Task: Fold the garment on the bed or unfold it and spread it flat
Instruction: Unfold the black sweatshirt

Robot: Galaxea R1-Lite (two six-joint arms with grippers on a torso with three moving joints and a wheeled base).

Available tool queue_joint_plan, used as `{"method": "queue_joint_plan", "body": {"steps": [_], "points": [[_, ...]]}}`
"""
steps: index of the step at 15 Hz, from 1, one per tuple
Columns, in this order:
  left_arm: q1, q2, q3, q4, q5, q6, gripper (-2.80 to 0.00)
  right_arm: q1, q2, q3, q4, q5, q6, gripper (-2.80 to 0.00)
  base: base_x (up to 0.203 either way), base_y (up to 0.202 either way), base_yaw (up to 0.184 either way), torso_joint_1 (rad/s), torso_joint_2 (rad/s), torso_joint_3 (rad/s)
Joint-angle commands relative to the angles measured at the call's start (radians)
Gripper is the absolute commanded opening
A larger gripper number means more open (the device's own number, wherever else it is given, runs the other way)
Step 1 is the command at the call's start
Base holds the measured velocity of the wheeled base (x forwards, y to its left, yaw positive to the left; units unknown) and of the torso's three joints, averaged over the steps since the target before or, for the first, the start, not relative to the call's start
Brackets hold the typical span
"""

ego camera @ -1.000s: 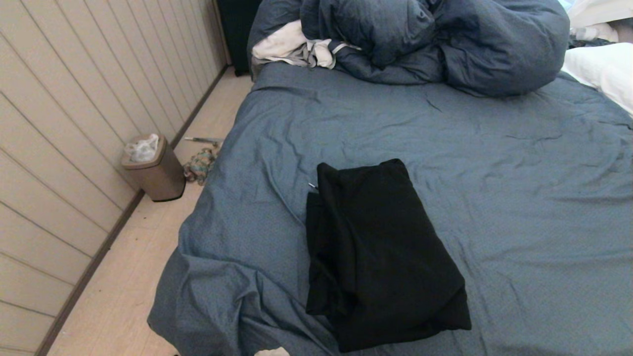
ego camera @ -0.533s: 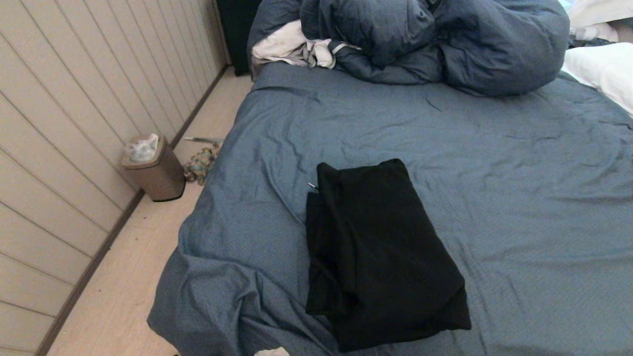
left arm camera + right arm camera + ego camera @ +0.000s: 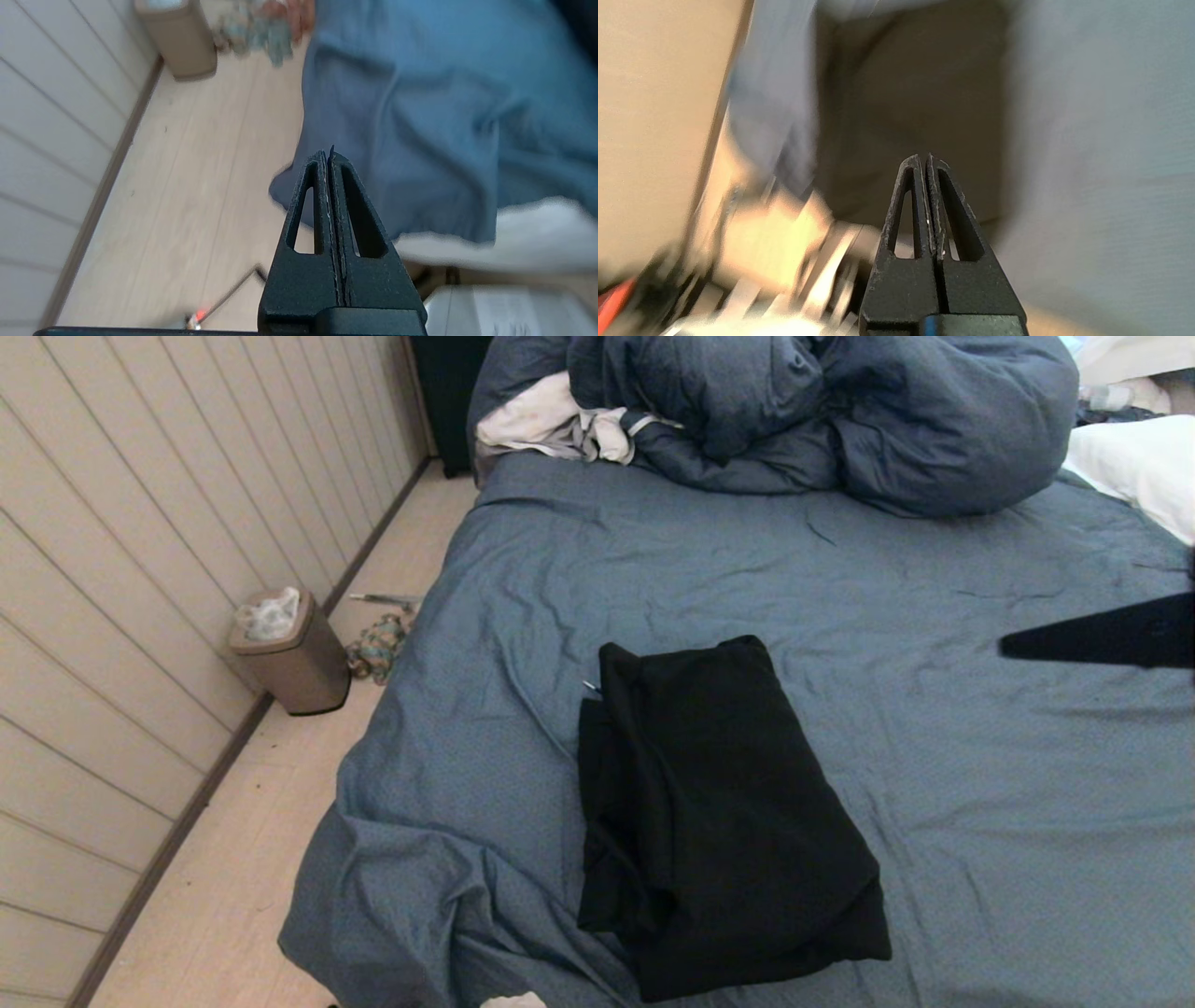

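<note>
with its fingers pressed together and empty, the right claw (image 3: 1013,646) pokes in over the bed (image 3: 980,803), well right of the hoodie (image 3: 719,821), which lies folded, long axis running away from the robot. the left claw (image 3: 331,161), also closed, hangs by the bed's edge.

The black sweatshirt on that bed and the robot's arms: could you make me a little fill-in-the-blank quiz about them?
1. The garment lies ___ into a compact bundle on the bed.
2. The right gripper enters the head view from the ___ edge.
3. The left gripper has its jaws ___.
4. Beside the bed, by the wall, stands a small ___ with a bag inside.

Missing words: folded; right; shut; bin
</note>
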Motion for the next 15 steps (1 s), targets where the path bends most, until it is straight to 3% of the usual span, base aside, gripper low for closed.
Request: {"method": "queue_joint_plan", "body": {"steps": [1, 6, 7, 9, 11, 13, 15], "points": [[0.000, 0.070, -0.067, 0.004, -0.012, 0.000, -2.80, 0.143, 0.241, -0.095, 0.083, -0.045, 0.043, -2.80, 0.000, 0.000, 0.000, 0.000, 0.00, 0.000], [-0.005, 0.676, -0.327, 0.042, -0.131, -0.144, -2.80, 0.322, 0.505, -0.274, 0.182, -0.214, -0.008, -2.80, 0.000, 0.000, 0.000, 0.000, 0.00, 0.000], [-0.014, 0.800, -0.403, 0.046, -0.170, -0.178, -2.80, 0.337, 0.552, -0.314, 0.199, -0.251, -0.017, 0.00, 0.000, 0.000, 0.000, 0.000, 0.00, 0.000], [-0.061, 0.981, -0.615, 0.056, -0.240, -0.258, -2.80, 0.355, 0.642, -0.401, 0.218, -0.292, -0.028, 0.00, 0.000, 0.000, 0.000, 0.000, 0.00, 0.000], [-0.133, 1.090, -0.741, 0.059, -0.294, -0.332, -2.80, 0.397, 0.691, -0.426, 0.257, -0.343, -0.058, 0.00, 0.000, 0.000, 0.000, 0.000, 0.00, 0.000], [-0.147, 1.122, -0.733, 0.055, -0.309, -0.353, -2.80, 0.448, 0.725, -0.428, 0.258, -0.447, -0.079, 0.00, 0.000, 0.000, 0.000, 0.000, 0.00, 0.000], [-0.148, 1.130, -0.730, 0.055, -0.311, -0.353, -2.80, 0.471, 0.771, -0.425, 0.264, -0.490, -0.104, 0.00, 0.000, 0.000, 0.000, 0.000, 0.00, 0.000]]}}
